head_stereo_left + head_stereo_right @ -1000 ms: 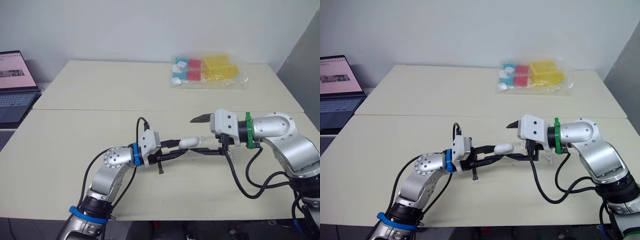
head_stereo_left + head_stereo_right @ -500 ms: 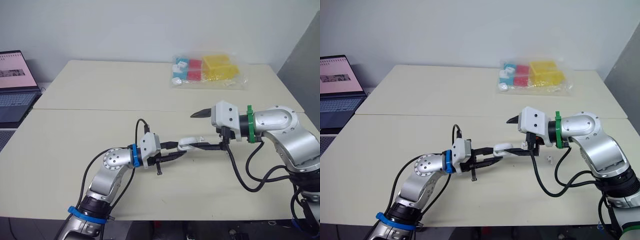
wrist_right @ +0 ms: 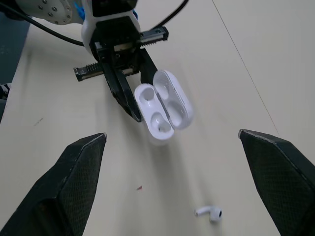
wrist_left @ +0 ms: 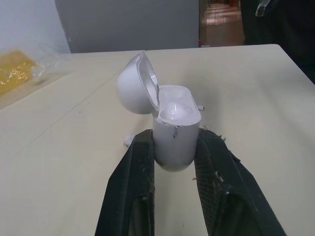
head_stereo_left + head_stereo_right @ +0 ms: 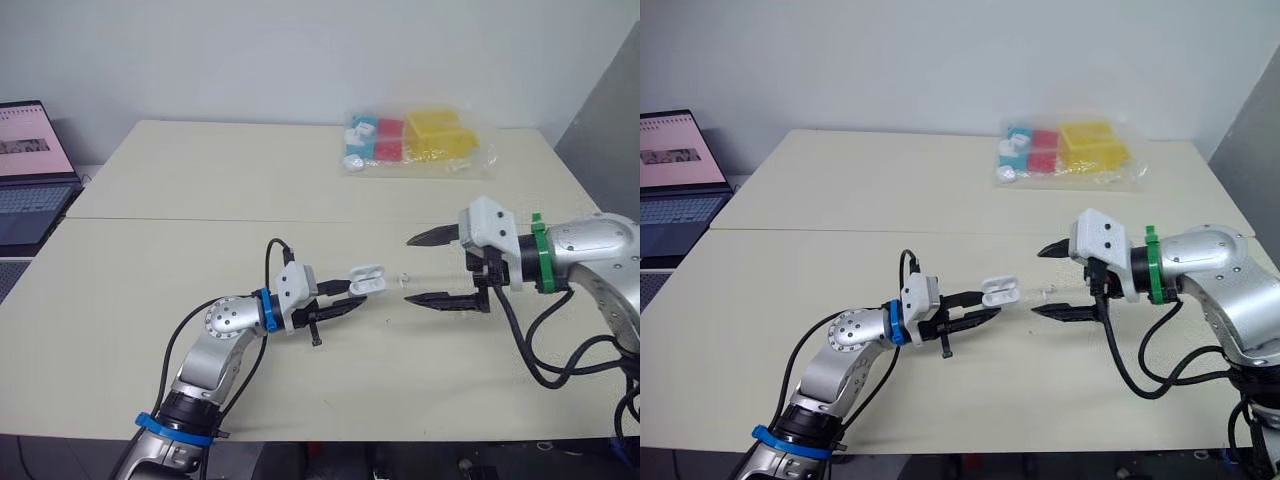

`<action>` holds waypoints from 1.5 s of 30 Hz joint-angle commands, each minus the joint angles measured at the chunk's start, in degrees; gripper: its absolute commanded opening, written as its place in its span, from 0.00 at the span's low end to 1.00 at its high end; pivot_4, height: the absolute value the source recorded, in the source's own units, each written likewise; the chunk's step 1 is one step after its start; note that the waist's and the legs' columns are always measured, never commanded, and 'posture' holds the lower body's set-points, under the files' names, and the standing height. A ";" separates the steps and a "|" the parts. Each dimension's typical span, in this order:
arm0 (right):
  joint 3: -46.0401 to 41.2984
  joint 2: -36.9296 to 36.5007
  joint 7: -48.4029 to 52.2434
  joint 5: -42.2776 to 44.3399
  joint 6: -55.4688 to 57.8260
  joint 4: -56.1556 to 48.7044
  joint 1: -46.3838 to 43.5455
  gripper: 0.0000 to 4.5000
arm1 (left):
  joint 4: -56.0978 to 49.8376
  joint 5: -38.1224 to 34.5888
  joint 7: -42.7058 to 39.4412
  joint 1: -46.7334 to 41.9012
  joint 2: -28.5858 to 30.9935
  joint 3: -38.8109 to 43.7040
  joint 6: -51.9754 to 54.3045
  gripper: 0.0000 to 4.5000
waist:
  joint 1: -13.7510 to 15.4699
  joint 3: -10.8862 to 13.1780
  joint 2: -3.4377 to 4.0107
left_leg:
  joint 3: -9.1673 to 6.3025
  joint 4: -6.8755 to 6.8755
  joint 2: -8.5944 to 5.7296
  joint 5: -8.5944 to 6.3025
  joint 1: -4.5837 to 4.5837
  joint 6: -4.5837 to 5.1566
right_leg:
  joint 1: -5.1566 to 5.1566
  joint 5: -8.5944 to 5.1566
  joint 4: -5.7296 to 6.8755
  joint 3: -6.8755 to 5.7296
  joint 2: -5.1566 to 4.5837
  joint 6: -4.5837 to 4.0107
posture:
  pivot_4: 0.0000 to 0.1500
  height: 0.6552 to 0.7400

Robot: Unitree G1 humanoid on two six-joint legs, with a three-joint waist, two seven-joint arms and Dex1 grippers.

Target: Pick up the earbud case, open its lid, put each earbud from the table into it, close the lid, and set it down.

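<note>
The white earbud case (image 5: 367, 277) is held just above the table (image 5: 200, 180) with my left gripper (image 5: 358, 292) shut on its base. Its lid stands open, swung back on the hinge, and the two wells (image 3: 153, 105) look empty. In the left wrist view the case (image 4: 172, 128) sits upright between the two fingers (image 4: 140, 162). My right gripper (image 5: 410, 269) hangs to the right of the case, wide open with nothing in it. One white earbud (image 3: 209, 212) lies on the table between the case and the right gripper.
A clear plastic bag (image 5: 415, 140) of coloured boxes lies at the back of the table, right of centre. A laptop (image 5: 30, 170) stands off the table's left side. A seam (image 5: 200, 220) runs across where two tabletops meet.
The case's lid was shut and is now open. My right gripper has drawn back to the right, away from the case. The left gripper still holds the case.
</note>
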 commanded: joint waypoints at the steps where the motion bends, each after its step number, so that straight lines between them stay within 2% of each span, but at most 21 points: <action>1: -11.42 -1.30 -14.24 -6.50 7.56 -1.86 17.27 1.00 | -2.34 -1.04 1.77 1.20 0.04 1.73 -0.07 0.17 | 1.00 -0.21 -0.33 | 0.00 -0.05 0.00 0.00 -0.02 0.00 | 0.00 0.00 -0.02 -0.01 0.01 0.00 | 1.00 0.95; 2: -12.48 0.06 -18.04 -7.73 8.57 -2.29 19.85 1.00 | -2.71 -1.15 1.87 1.37 0.11 1.78 0.11 0.17 | 1.26 -0.26 -0.43 | -0.09 -0.11 0.01 -0.01 -0.04 -0.01 | 0.13 -0.12 -0.17 -0.27 -0.02 -0.08 | 1.00 0.95; 5: -13.89 6.41 -27.14 -9.28 12.24 -2.58 23.95 1.00 | -2.78 -1.19 1.69 0.90 0.03 1.67 0.29 0.17 | 0.95 -0.19 -0.22 | 0.01 -0.08 -0.01 -0.02 -0.11 -0.04 | -0.07 -0.11 -0.02 0.05 -0.17 -0.01 | 1.00 0.95; 12: -14.57 16.34 -37.41 -10.86 12.58 -0.52 26.23 1.00 | -1.74 -0.93 0.81 -0.72 -0.48 1.27 0.08 0.17 | -0.02 -0.19 -0.21 | -0.02 0.01 -0.03 -0.01 0.05 -0.03 | 0.05 -0.01 -0.02 0.02 -0.07 0.11 | 1.00 0.95; 17: -13.30 19.40 -39.68 -11.27 11.70 0.18 27.02 1.00 | -1.72 -0.88 0.70 -1.03 -0.59 1.26 0.28 0.17 | -0.02 -0.18 -0.19 | 0.02 -0.07 -0.02 -0.02 -0.04 -0.02 | 0.01 -0.04 -0.07 0.00 0.01 0.06 | 1.00 0.95; 28: -11.17 20.47 -40.81 -10.49 15.72 -1.63 30.26 1.00 | -2.21 -0.77 0.99 -0.85 -0.24 1.42 0.59 0.17 | 0.00 -0.18 -0.20 | -0.01 -0.09 -0.01 -0.02 -0.04 -0.02 | 0.04 -0.04 -0.15 -0.02 -0.01 0.08 | 1.00 0.95; 30: -11.63 21.34 -41.43 -10.43 15.76 -0.88 30.07 0.92 | -2.08 -0.68 1.03 -1.00 -0.25 1.41 0.56 0.17 | 0.00 -0.18 -0.20 | -0.01 -0.10 -0.01 -0.02 -0.03 -0.02 | 0.04 -0.04 -0.14 -0.02 0.00 0.08 | 1.00 0.95; 32: -11.60 21.60 -41.49 -10.57 15.33 -0.30 29.87 0.80 | -1.95 -0.59 1.01 -1.08 -0.26 1.38 0.48 0.17 | -0.02 -0.18 -0.20 | -0.01 -0.10 0.00 -0.02 -0.03 -0.02 | 0.04 -0.04 -0.14 -0.02 0.02 0.08 | 1.00 0.95; 41: -9.16 20.19 -40.25 -10.84 14.78 0.99 29.31 0.11 | -1.76 -0.18 0.90 -1.02 -0.25 1.15 0.18 0.17 | 0.00 -0.19 -0.21 | -0.03 -0.05 -0.02 -0.02 -0.02 -0.02 | 0.07 -0.02 -0.16 0.02 -0.03 0.11 | 1.00 0.95; 45: -7.11 15.37 -35.00 -10.06 12.90 0.60 28.88 0.09 | -2.20 -0.04 1.00 -0.34 -0.03 1.12 0.30 0.17 | 0.00 -0.19 -0.20 | -0.02 -0.06 -0.03 -0.02 -0.03 -0.02 | 0.06 -0.03 -0.17 0.01 -0.03 0.10 | 1.00 0.95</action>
